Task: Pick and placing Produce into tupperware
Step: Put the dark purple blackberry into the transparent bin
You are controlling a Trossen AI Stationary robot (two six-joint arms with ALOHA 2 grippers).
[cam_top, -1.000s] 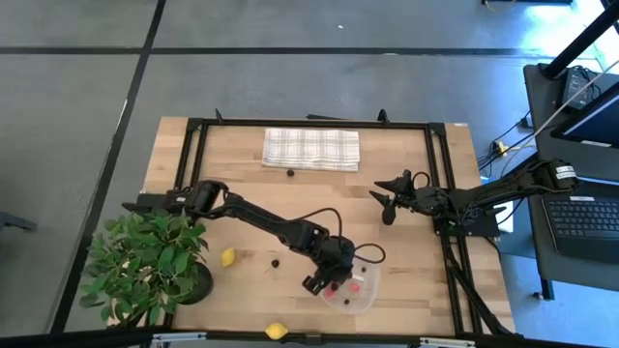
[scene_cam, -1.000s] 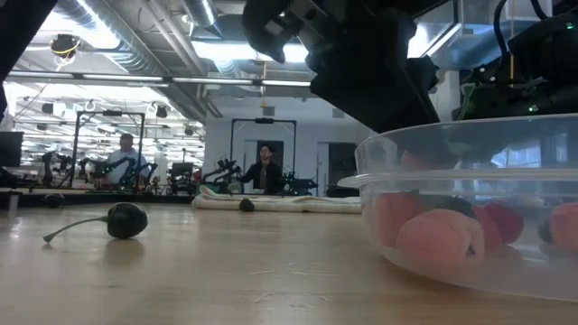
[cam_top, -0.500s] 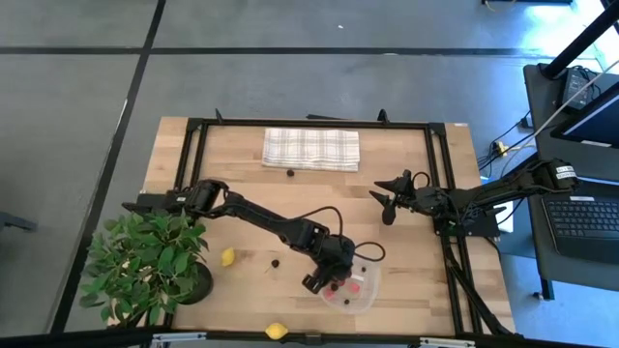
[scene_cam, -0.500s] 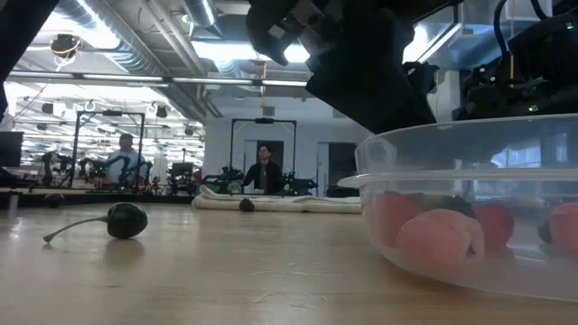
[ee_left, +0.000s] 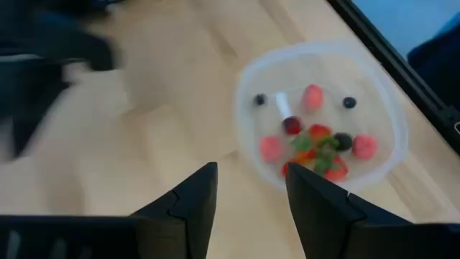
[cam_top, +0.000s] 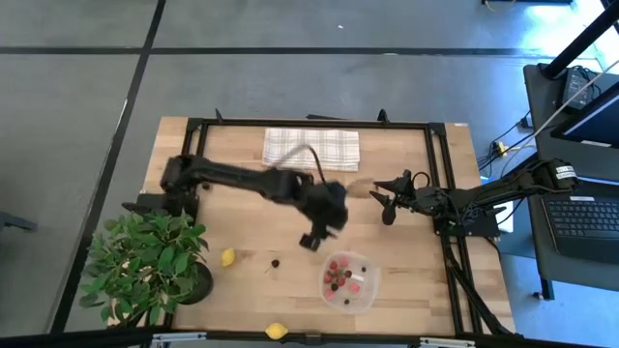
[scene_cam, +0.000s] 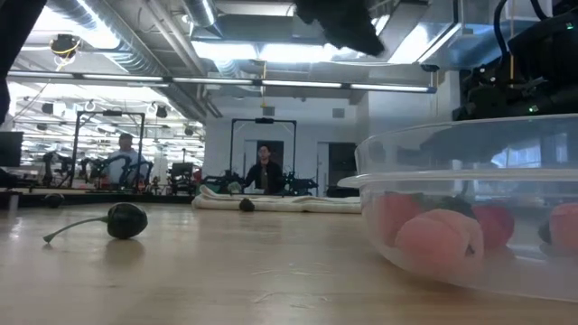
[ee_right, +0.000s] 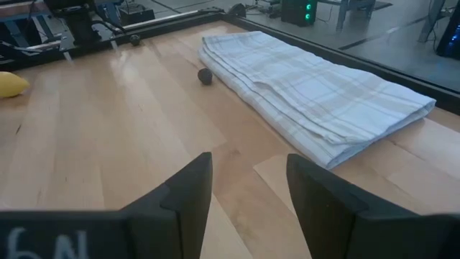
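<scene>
High view: left gripper (cam_top: 311, 239) is in the air between tub (cam_top: 349, 283) and cloth (cam_top: 311, 149), blurred, so mid-swing. Left wrist view shows its fingers (ee_left: 192, 203) parted with nothing between them, tub below and ahead. Tub sits near the table's front edge, right of centre, holding several red and dark berries (ee_left: 314, 144). Step in hand, as I judge it: a drop is done and the arm is heading for the next piece.

Loose produce: dark cherry (cam_top: 276, 262) with stem left of tub, lemon (cam_top: 227, 257) beside the plant (cam_top: 150, 263), second lemon (cam_top: 277, 331) at the front edge, small dark berry (cam_top: 289, 173) just in front of the cloth. Next move calls for picking one, lowering with jaws open around it; the pieces are tiny, so alignment is tight.

Right gripper (cam_top: 388, 204) waits at the table's right side, fingers (ee_right: 185, 194) apart, empty, facing the cloth.

Hard to make out: left arm is smeared in high view, low view shows only a dark bit of it at top. Tub cut off at the right in low view. Front lemon partly at frame edge.
</scene>
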